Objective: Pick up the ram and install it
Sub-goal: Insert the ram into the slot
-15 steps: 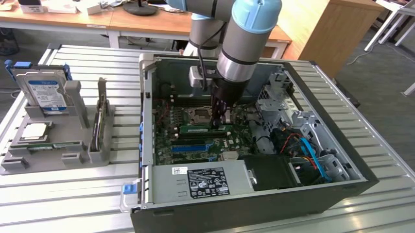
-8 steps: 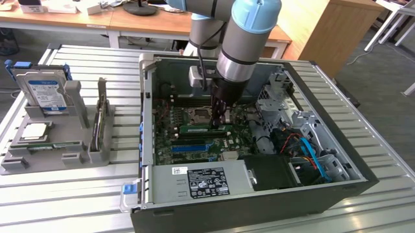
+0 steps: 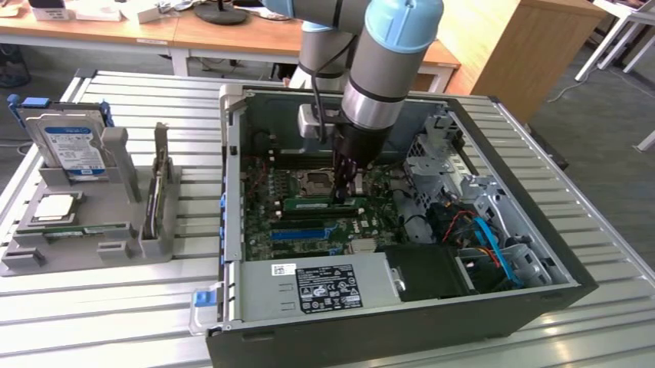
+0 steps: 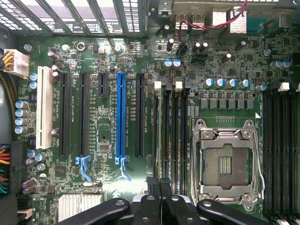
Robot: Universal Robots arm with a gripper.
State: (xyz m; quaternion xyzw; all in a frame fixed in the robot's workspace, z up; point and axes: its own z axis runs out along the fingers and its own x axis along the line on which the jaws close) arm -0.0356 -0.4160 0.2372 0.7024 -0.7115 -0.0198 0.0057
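The ram (image 3: 310,205) is a thin green stick standing on edge in a black slot of the motherboard (image 3: 268,201), inside the open computer case (image 3: 232,161). My gripper (image 3: 345,196) reaches straight down into the case and is shut on the ram's top edge, a little towards the exterior view's right of the stick's middle. In the wrist view the black fingertips (image 4: 152,183) are pressed together at the near end of the ram (image 4: 161,136), which runs edge-on away from them between white slot clips (image 4: 157,85).
An empty CPU socket (image 4: 227,161) lies beside the ram slots, and a blue slot (image 4: 122,117) on the other side. The power supply (image 3: 317,287) and drive cages (image 3: 455,165) crowd the case. A grey holder (image 3: 87,230) with a hard drive (image 3: 72,146) stands at the exterior view's left.
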